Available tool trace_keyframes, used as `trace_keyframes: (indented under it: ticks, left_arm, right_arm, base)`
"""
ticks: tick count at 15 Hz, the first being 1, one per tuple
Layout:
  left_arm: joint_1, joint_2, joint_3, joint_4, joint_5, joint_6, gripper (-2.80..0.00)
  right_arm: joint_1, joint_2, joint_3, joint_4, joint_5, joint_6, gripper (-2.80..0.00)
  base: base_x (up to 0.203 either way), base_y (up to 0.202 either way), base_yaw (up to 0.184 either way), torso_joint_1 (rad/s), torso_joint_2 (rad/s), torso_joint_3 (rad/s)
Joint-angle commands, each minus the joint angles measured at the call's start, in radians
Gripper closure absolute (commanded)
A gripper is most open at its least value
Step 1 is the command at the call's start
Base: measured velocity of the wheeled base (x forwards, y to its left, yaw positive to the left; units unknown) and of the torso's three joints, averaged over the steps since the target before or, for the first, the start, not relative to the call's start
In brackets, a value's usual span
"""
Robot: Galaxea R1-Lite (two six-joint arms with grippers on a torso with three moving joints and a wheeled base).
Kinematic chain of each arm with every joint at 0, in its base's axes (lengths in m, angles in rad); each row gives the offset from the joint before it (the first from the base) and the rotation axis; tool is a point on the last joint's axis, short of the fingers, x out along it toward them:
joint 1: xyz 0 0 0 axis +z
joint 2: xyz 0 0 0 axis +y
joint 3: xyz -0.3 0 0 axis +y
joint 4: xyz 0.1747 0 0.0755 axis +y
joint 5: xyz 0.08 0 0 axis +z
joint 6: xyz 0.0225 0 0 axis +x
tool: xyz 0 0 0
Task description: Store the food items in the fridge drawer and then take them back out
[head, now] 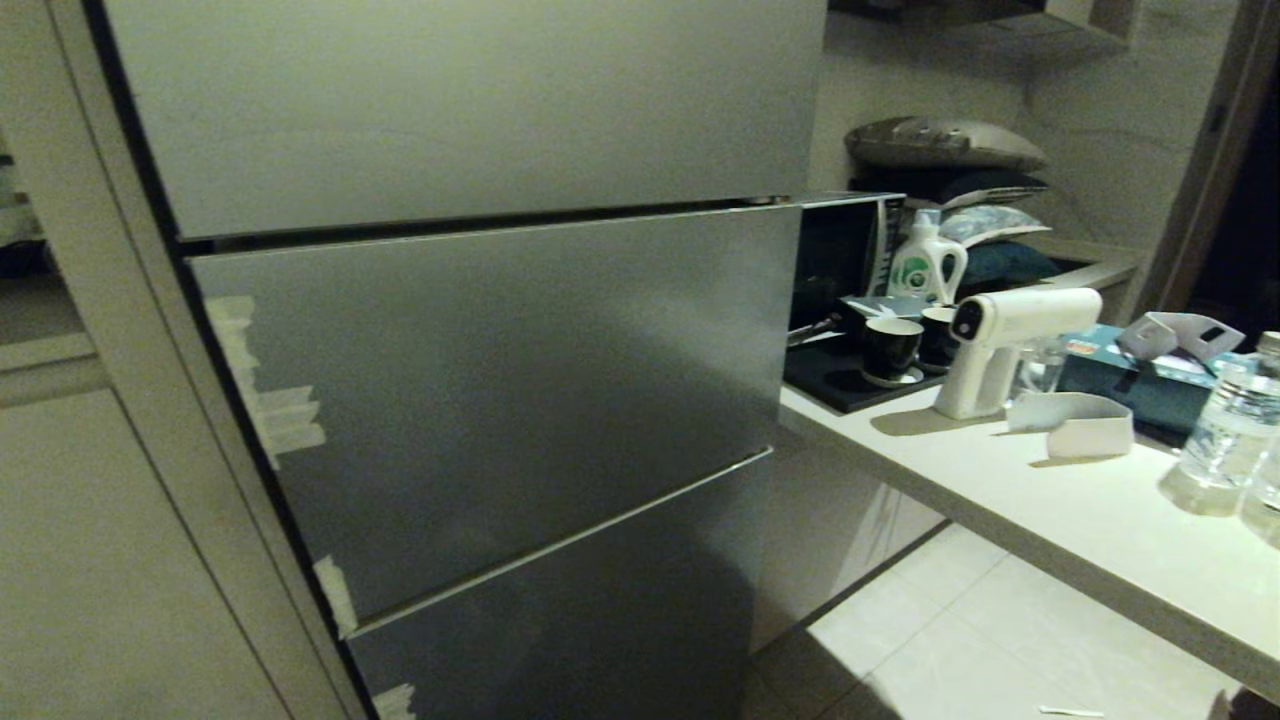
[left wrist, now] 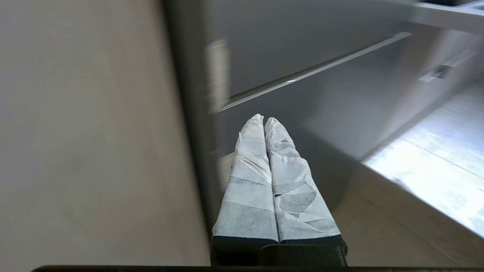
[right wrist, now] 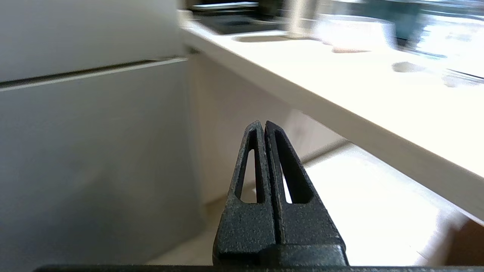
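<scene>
Fridge (head: 480, 380) at twelve o'clock is shut; both clenched, empty grippers (left wrist: 264, 120) (right wrist: 261, 122) could slip opening it.

The fridge (head: 480, 380) fills the head view from 9 to 12 o'clock, its door fronts stacked one above another, all closed. Tape scraps (head: 285, 420) sit along the door edges at 9 o'clock. A cabinet panel (head: 90, 560) stands against the fridge at 8 o'clock. The surface (head: 1060, 510) runs from the fridge's side toward 4 o'clock, floor (head: 960, 650) beneath it. On the surface, nearest the fridge: a tray (head: 850, 385) bearing two cups (head: 892, 350), a detergent bottle (head: 928, 262) behind them. At 3 o'clock stands a spray gun (head: 1000, 345), a curved white strip before it, a tissue box (head: 1140, 385) behind. Water bottles (head: 1235, 420) stand at the far 3 o'clock edge.
</scene>
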Motion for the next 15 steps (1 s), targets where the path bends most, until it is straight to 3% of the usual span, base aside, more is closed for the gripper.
trace_keyframes:
  ticks: [1,10,15]
  left_arm:
    - [0.000,0.000,0.000,0.001,0.000,-0.001,0.00]
    - [0.000,0.000,0.000,0.001,0.000,0.000,0.00]
    - [0.000,0.000,0.000,0.001,0.000,-0.002,0.00]
  right_arm:
    - [0.000,0.001,0.003,-0.001,0.000,-0.001,0.00]
    - [0.000,0.001,0.003,-0.001,0.000,0.000,0.00]
    - [0.000,0.001,0.003,-0.001,0.000,0.000,0.00]
  base:
    - [0.000,0.010,-0.173,-0.001,0.00,-0.001]
    - [-0.001,0.008,-0.167,0.002,0.00,0.003]
    - [0.000,0.001,-0.015,0.000,0.00,0.000]
